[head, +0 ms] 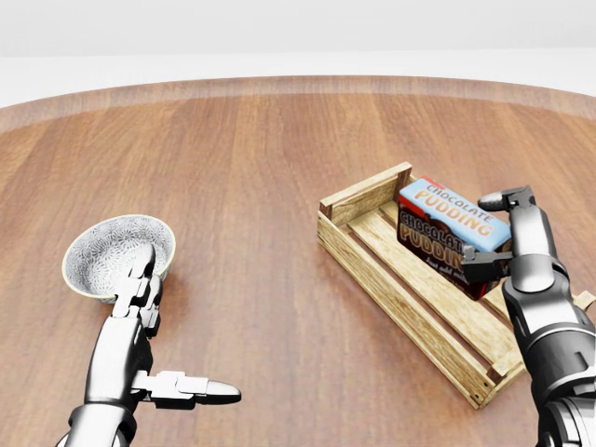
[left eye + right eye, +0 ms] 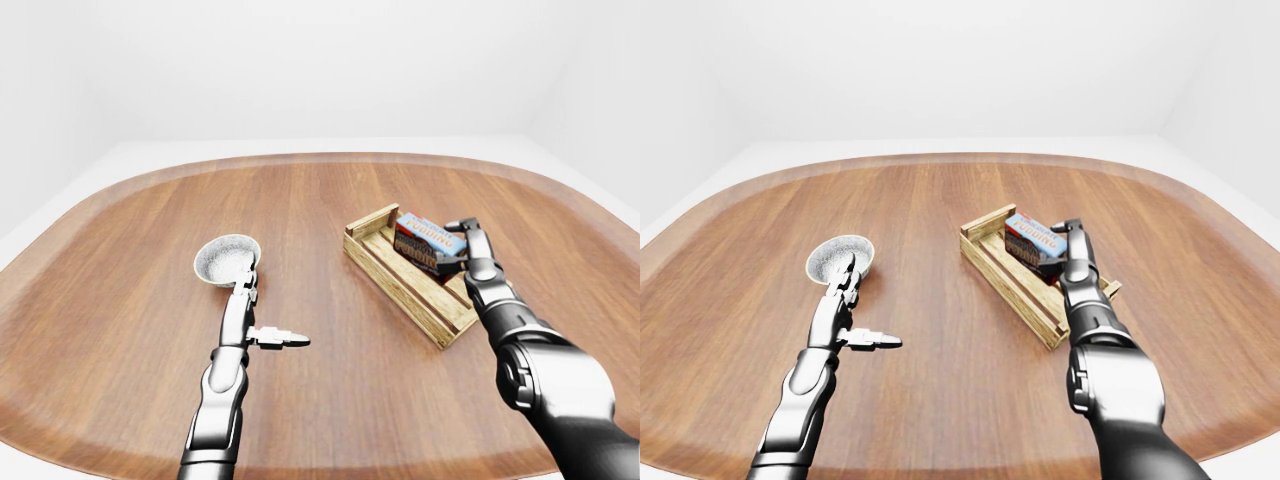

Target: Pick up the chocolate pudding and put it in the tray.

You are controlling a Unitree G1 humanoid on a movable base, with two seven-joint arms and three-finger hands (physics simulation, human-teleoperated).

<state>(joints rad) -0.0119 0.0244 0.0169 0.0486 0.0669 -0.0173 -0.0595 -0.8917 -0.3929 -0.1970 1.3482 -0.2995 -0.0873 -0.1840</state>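
The chocolate pudding (image 1: 445, 228) is a blue-topped, dark-sided box lying tilted inside the wooden slatted tray (image 1: 391, 296) at the right of the head view. My right hand (image 1: 494, 233) is closed round the box's right end, one finger over its top edge and the thumb against its lower side. Low over the table at the lower left, my left hand (image 1: 163, 335) is open, fingers straight, thumb stuck out to the right, holding nothing. How much of the box's underside rests on the slats is hidden.
A white patterned bowl (image 1: 116, 251) sits at the left, just above my left fingertips. The round wooden table (image 2: 320, 200) spreads wide around the tray; its rim curves along the top of the head view.
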